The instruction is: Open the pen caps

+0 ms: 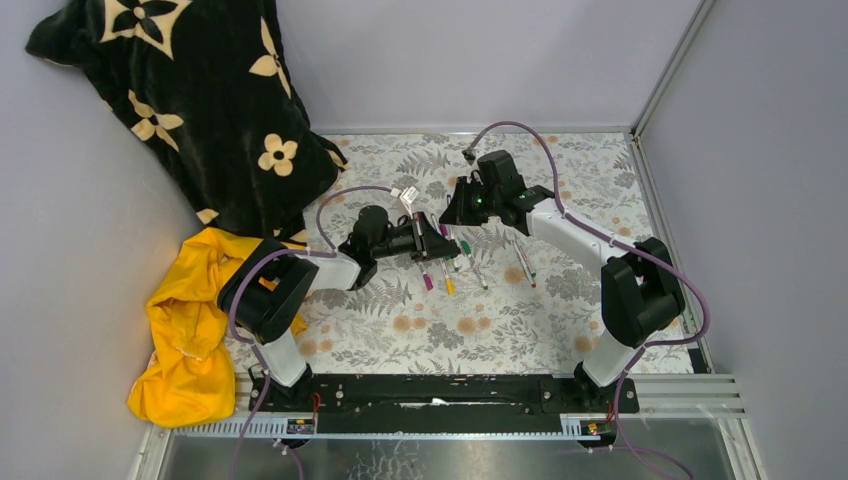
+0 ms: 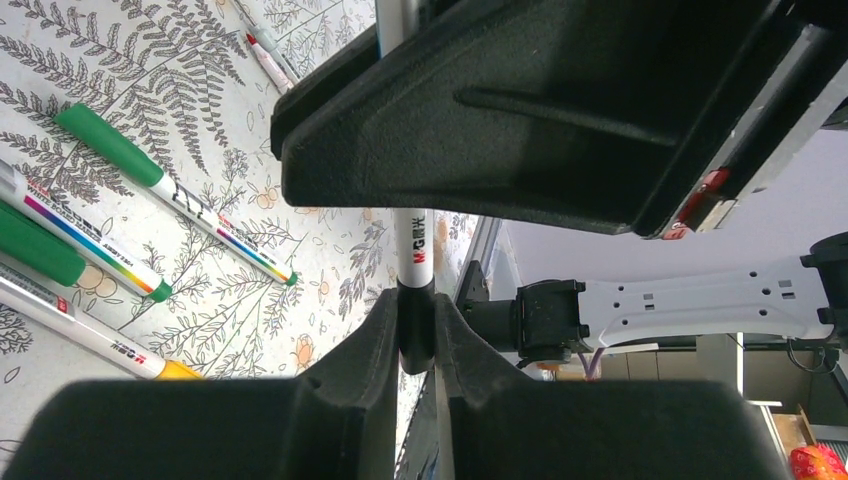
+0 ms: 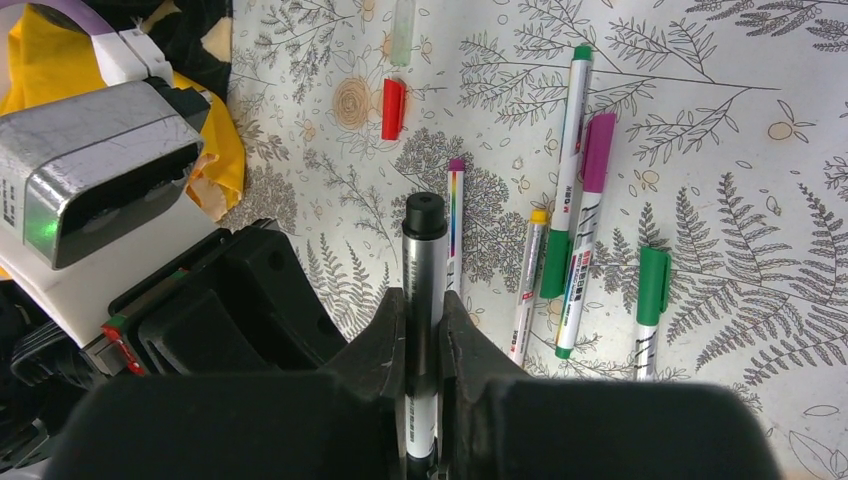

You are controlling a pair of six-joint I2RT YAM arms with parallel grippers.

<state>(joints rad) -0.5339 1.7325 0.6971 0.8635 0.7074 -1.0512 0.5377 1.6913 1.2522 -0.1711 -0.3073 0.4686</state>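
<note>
— What are you holding?
— My left hand is pinched shut on the dark end of one pen. My right hand is clamped on its barrel, just beyond the left.
— The risk?
— Pull crooked and the barrel may slide through my right hand, or the cap may fly off among the loose pens on the worktop beneath both hands. That dark end is probably the cap; I cannot be sure.

Pale grey walls close in the table on three sides. A fern-and-flower print covers it. A black flowered blanket drapes its far left corner, and a yellow cloth is heaped at its left edge.
</note>
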